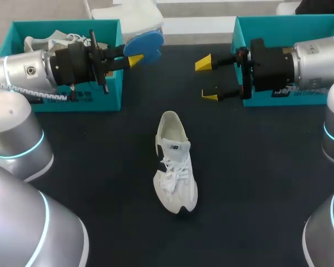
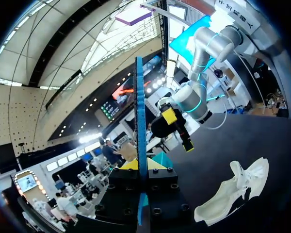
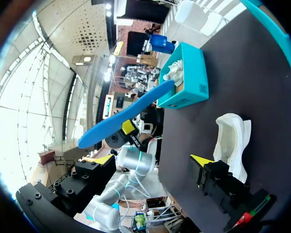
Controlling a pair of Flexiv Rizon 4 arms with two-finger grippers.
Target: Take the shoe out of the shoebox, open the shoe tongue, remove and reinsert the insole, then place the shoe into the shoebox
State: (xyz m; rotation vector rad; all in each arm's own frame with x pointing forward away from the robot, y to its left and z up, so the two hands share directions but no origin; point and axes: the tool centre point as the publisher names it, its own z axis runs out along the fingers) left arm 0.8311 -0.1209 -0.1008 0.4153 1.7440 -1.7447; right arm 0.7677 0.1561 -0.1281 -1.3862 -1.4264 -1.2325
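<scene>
The blue insole (image 1: 143, 44) is out of the shoe, pinched at one end in the left claw (image 1: 134, 54) and held in the air just past the right side of the left shoebox (image 1: 103, 94), toward its far corner; from that arm's wrist it shows edge-on as a thin straight strip between the fingers. It looks like light foam, thin and bendy, so I'd expect it to buckle if pushed in bluntly. It would be better fed toe-first at a shallow slant, gripped well back toward the heel end. The white sneaker (image 1: 175, 164) stands on its sole in the middle of the desk (image 1: 100, 167), well apart from both boxes. Its heel opening faces the far side, its toe points toward the robot, and its laces are loose across the top. It seems a light shoe with a soft upper and a firmer sole, so it would likely skid on a one-sided push. The heel collar or the sidewall of the sole looks the soundest place to steady it. The right claw (image 1: 207, 79) hangs spread, with nothing in it, above the desk in front of the right shoebox (image 1: 267, 22), free to do that. A second white shoe (image 1: 47, 40) lies in the left box. The desk is covered in dark, matte material, flat, and offers some grip.
</scene>
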